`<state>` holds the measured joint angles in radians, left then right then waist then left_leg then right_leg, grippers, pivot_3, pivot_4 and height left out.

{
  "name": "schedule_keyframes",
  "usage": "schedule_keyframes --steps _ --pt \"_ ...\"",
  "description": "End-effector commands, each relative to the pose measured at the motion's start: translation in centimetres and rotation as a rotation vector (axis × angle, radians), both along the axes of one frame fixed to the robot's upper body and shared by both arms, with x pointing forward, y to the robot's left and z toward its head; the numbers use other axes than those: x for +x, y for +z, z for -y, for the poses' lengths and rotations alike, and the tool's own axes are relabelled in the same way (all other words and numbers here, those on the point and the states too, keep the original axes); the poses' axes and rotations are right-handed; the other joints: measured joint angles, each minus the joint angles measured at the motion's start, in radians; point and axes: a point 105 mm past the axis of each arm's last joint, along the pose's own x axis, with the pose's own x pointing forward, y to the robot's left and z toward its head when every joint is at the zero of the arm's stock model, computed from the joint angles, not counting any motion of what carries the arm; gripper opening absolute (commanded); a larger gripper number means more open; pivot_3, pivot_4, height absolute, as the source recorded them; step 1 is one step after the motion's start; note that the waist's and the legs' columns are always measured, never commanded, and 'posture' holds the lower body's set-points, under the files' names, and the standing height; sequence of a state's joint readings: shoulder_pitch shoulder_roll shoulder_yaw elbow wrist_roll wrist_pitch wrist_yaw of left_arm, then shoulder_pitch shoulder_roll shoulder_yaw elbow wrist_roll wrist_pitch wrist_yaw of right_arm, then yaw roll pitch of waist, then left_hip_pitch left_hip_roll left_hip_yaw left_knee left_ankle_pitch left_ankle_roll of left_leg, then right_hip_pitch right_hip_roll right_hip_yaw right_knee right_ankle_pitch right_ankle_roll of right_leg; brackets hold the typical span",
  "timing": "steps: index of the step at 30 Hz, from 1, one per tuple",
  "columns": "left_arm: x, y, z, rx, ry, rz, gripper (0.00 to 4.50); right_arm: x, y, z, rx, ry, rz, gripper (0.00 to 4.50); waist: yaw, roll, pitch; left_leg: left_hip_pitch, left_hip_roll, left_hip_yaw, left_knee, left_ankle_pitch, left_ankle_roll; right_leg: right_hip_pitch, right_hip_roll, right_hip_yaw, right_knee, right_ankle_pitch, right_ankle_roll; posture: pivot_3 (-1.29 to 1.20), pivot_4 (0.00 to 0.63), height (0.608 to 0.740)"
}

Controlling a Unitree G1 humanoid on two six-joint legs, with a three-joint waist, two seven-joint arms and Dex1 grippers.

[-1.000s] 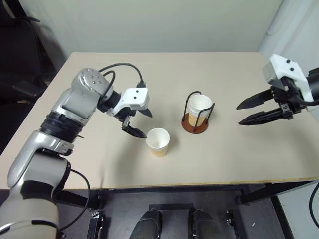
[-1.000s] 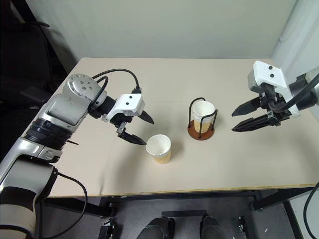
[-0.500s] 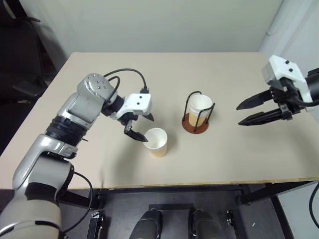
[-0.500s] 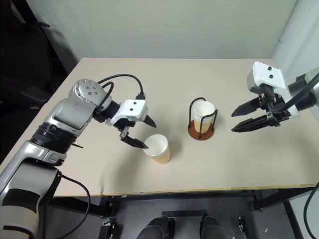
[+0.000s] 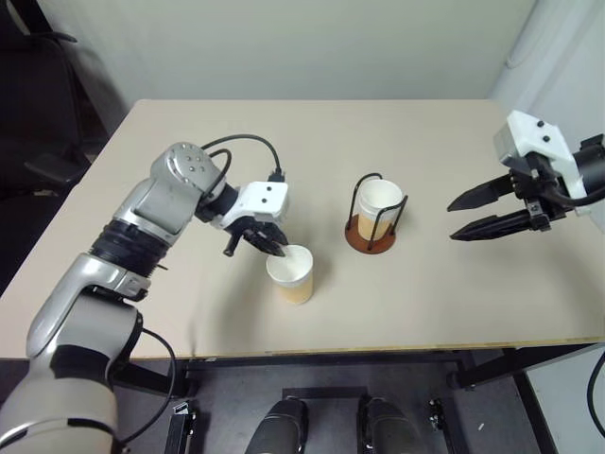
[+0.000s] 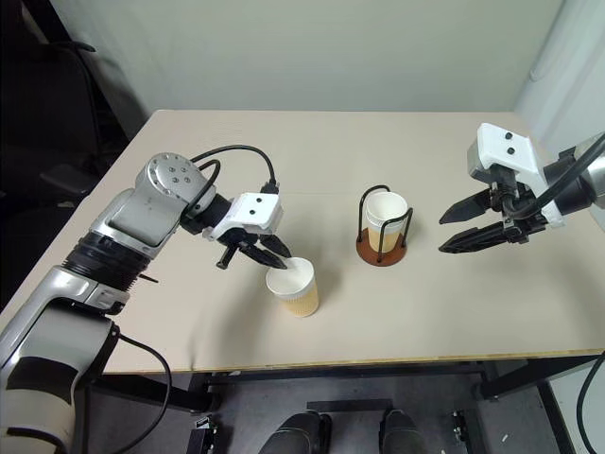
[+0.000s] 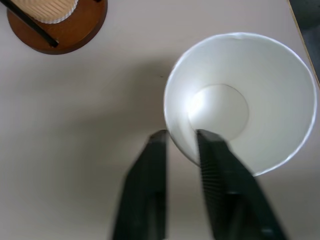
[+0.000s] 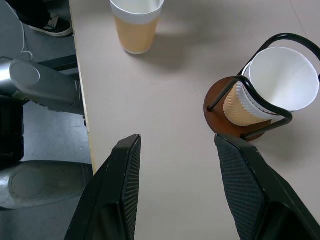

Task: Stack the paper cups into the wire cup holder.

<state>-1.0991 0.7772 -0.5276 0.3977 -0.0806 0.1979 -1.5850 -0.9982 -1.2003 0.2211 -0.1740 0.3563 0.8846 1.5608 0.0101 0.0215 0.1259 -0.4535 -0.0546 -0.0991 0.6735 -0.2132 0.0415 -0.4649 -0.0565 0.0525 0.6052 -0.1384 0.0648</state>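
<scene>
One thin paper wall is all the left gripper [image 7: 181, 145] has hold of: its two black fingers are pinched shut on the rim of the loose paper cup [image 5: 291, 273], one finger down inside the white interior and the other against the outside. That cup stands on the bench [image 5: 444, 161], near the front edge and a little to the left of the wire cup holder [image 5: 375, 227].

To my eye the risks all come from that narrow grip. Held at one spot only, the cup could swing or tilt as it is lifted, and then its base would catch on a wire loop instead of dropping between them. A hard squeeze could crease the rim, so that it jams partway into the cup below. A sideways knock on the wires could shove or tip the light holder, which sits free on its reddish-brown disc. The cup may also slip from the fingers on the way across.

The holder already has a cup in it [image 8: 270, 85], ribbed tan outside, white and empty inside, and leaning a little against the loops. Whether more than one is nested there I cannot tell. The gripped cup is empty as well, its white bottom bare.

The right gripper [image 5: 452, 218] hangs above the bench at the right, well apart from the holder, fingers spread and holding nothing.
</scene>
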Motion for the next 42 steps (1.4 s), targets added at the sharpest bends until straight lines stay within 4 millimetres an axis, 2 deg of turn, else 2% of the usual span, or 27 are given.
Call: schedule_keyframes --steps 1,18,29,33,36,41,42 --pt "-0.1 1.6 0.0 0.003 -0.027 0.024 0.05 -0.3 1.1 0.1 0.004 0.005 0.056 2.33 0.0 0.0 0.0 0.0 0.0 0.0 0.0 0.0 0.0 0.0 0.0 0.0 0.0 0.0 0.0 0.0 0.15 0.74" --pt "0.7 3.1 0.1 -0.014 -0.012 0.033 0.05 -0.1 1.1 0.3 0.003 -0.007 0.076 2.33 0.0 0.0 0.0 0.0 0.0 0.0 0.0 0.0 0.0 0.0 0.0 0.0 0.0 0.0 0.0 0.0 0.15 0.74" --pt "0.6 2.8 -0.2 0.002 -0.018 0.028 0.05 0.0 1.1 0.2 0.007 -0.005 0.08 2.33 0.0 0.0 0.0 0.0 0.0 0.0 0.0 0.0 0.0 0.0 0.0 0.0 0.0 0.0 0.0 0.0 0.15 0.74" --pt "1.1 2.7 -0.4 0.023 -0.013 0.058 0.05 0.0 1.1 0.2 0.008 -0.005 0.079 2.33 0.001 0.0 0.0 0.0 0.0 0.0 0.0 0.0 0.0 0.0 0.0 0.0 0.0 0.0 0.0 0.0 0.15 0.74" --pt "1.2 2.6 -0.5 0.035 -0.022 0.076 0.61 -0.1 1.0 0.2 0.008 -0.005 0.078 2.33 0.001 0.0 0.0 0.0 0.0 0.0 0.001 0.0 0.0 0.0 0.0 0.0 0.0 0.0 0.0 0.0 0.15 0.74" --pt "1.2 2.4 -0.6 0.047 -0.036 0.086 2.34 0.0 1.1 0.3 0.007 -0.006 0.078 2.33 0.001 0.0 0.0 0.0 0.0 0.0 0.001 0.0 0.0 0.0 0.0 0.0 0.0 0.0 0.001 0.0 0.15 0.74" --pt "1.2 2.4 -0.6 0.047 -0.038 0.087 2.34 0.0 1.1 0.3 0.006 -0.006 0.078 2.33 0.001 0.0 0.0 0.0 0.0 0.0 0.001 0.0 0.0 0.0 0.0 0.0 0.0 0.0 0.001 0.0 0.15 0.74"
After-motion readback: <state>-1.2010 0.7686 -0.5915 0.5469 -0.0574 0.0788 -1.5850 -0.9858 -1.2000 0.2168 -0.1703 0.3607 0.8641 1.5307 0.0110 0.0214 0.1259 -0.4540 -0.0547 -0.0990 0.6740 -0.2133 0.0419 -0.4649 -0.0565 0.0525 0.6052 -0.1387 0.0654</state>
